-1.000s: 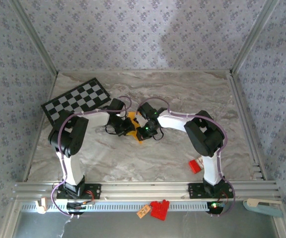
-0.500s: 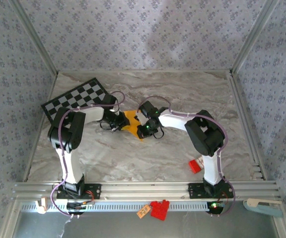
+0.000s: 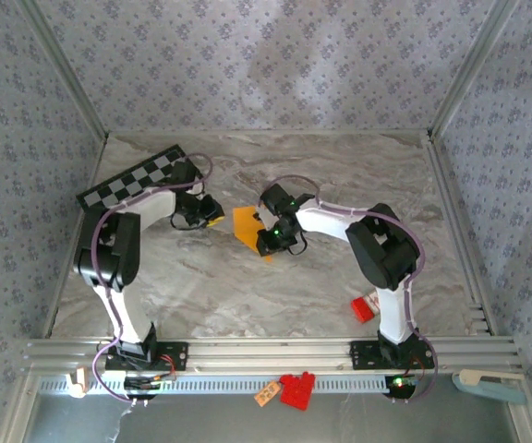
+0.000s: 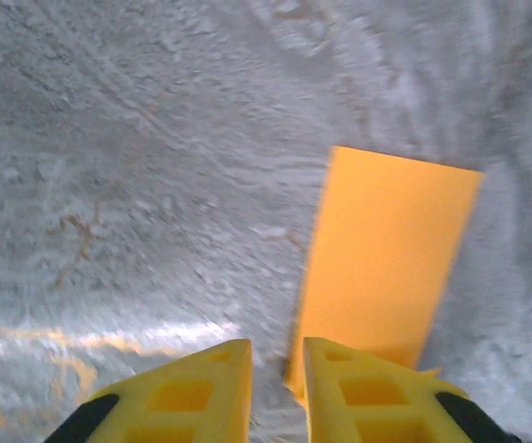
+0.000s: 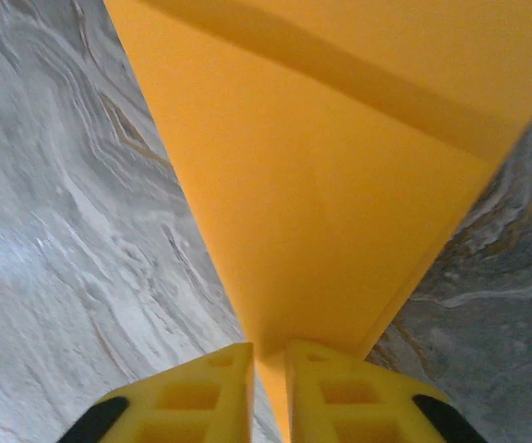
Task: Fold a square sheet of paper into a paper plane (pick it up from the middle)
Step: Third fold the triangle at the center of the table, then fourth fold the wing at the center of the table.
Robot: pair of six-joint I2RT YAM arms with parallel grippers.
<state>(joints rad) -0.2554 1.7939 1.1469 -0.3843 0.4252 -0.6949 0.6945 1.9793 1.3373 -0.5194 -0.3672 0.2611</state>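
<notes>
**A:** Top view: folded orange paper (image 3: 247, 227) lies flat on the table (image 3: 340, 175), mid-field between the arms. Left gripper (image 3: 209, 214) sits just beside it, toward the checkered board (image 3: 141, 180).

**B:** Left wrist agrees. Jaws are a narrow slit, table showing through, nothing held. Probably leaving room.

**A:** Right gripper (image 5: 268, 355) is over the paper's pointed corner, jaws barely apart. Pinching it or just pressing the crease? Can't tell.

The orange-yellow sheet of paper (image 3: 247, 228), folded to a tapering point, lies centrally on the marble table (image 3: 340, 175).
</notes>
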